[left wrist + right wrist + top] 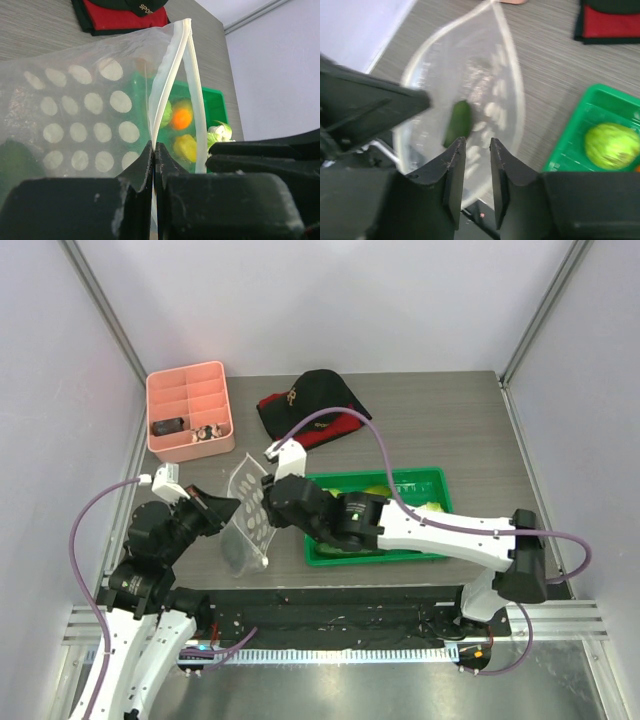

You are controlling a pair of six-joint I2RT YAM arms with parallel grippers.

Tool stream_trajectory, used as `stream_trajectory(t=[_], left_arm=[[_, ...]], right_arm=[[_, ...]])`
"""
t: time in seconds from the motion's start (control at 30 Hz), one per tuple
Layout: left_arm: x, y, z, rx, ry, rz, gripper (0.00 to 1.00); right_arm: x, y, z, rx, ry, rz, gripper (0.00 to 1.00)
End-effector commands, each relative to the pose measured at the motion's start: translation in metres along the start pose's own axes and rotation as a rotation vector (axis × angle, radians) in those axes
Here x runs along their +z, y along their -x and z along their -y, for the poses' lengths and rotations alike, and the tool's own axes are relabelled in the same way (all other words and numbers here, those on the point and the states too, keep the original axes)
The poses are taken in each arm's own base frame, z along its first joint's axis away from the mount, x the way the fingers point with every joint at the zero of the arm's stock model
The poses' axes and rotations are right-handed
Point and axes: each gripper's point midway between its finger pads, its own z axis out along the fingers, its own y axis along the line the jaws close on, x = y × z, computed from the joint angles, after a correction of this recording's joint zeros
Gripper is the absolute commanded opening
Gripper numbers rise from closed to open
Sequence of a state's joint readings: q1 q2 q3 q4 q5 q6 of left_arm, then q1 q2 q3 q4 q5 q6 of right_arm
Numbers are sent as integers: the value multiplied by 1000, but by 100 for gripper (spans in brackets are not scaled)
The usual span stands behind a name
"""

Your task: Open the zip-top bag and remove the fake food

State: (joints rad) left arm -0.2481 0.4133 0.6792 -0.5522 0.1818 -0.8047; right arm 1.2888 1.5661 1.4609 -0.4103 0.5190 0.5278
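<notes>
The zip-top bag (245, 520) is clear, crinkly film printed with white dots. It is held upright over the counter (440, 420), just left of the green tray (432, 478), and its mouth gapes. The left jaws are closed on its zipper edge. The right jaws sit at the opposite rim with a narrow gap, and we cannot tell whether film lies between them.

From above we see only a dark blot in the bag. The right wrist view shows it as a dark green piece of fake food (457, 122). The left wrist view alone shows an orange piece (181, 118) and a yellow piece (185, 146) in the tray. Yellow lettering on the black-and-red cloth (125, 20) starts "sp" and is cut off.
</notes>
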Motion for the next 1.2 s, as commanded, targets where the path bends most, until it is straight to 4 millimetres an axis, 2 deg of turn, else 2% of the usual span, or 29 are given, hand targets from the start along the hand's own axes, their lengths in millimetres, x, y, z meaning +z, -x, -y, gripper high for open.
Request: stream_trajectory(t=[0.0,0.07,0.23,0.33,0.43,0.57,0.67,0.8,0.87,0.97,1.07,1.1,1.17], left_arm=[[-2,11,9,-1,-18,30,0],[-1,12,10,-11,-21,33,0],[-1,12,16,-24,-48,30,0],[-1,12,18,-40,-64,38,0],[0,11,21,-63,-88,37,0],[4,10,34,-104,-146,13,0],[4,13,45,-130,-196,9,0],[1,17,50,-122,-209,23,0],[2,16,46,-120,-195,27,0],[4,9,29,-118,-135,28,0],[3,-3,-1,-113,-31,35,0],[4,-15,-13,-120,7,10,0],[-1,-17,-17,-123,2,28,0]], right_arm=[[1,26,-41,62,95,49,28],[6,25,-44,67,89,47,27],[32,-1,-52,118,103,-48,26],[50,-13,-45,152,100,-107,26],[60,-22,-41,153,95,-136,26],[68,-31,-34,164,98,-170,26],[69,-28,-23,155,78,-163,27],[67,-26,-17,127,62,-161,27],[67,-25,-17,118,57,-174,27],[75,-40,-18,98,53,-225,29],[81,-65,-14,72,35,-285,33],[84,-73,-12,59,26,-303,34],[84,-89,-7,38,9,-338,37]])
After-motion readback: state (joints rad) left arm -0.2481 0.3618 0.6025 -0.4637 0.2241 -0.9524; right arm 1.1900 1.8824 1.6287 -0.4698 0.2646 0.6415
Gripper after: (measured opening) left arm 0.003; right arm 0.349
